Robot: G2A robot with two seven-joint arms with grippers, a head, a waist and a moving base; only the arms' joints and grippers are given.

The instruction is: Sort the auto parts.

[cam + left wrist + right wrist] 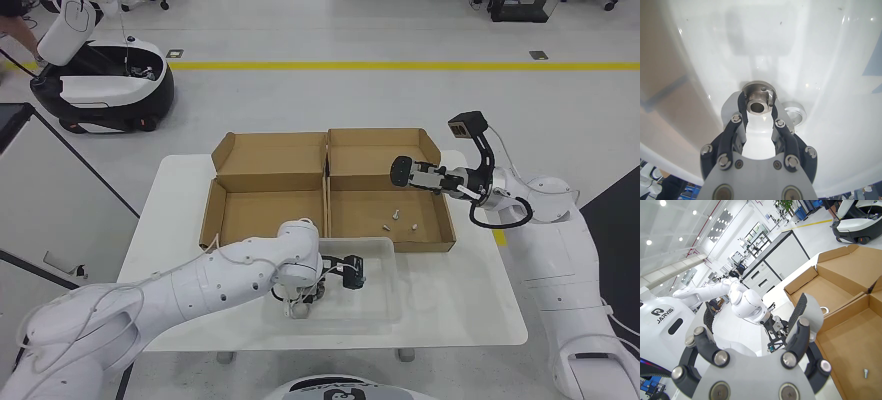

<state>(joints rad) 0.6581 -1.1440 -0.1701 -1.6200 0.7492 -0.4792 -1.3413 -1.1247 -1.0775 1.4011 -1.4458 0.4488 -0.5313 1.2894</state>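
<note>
In the left wrist view, my left gripper (758, 102) is down inside the white tray (810, 47), part open around a steel flanged bushing (757, 105), with a pad on each side of its hub. A silver ring (795, 111) lies right beside it on the tray floor. From the top, that gripper (298, 308) is at the tray's near left part. My right gripper (400, 171) hangs open and holds nothing above the right cardboard box (385, 200), its fingers (800, 309) spread wide. Three small bolts (397, 212) (414, 226) lie in that box, and one bolt (865, 373) shows in the right wrist view.
Two open cardboard boxes sit side by side at the table's far half, the left box (265, 215) with a white ring inside. The tray (385, 300) lies in front of them. A white mobile robot base (105, 85) stands on the floor beyond the table.
</note>
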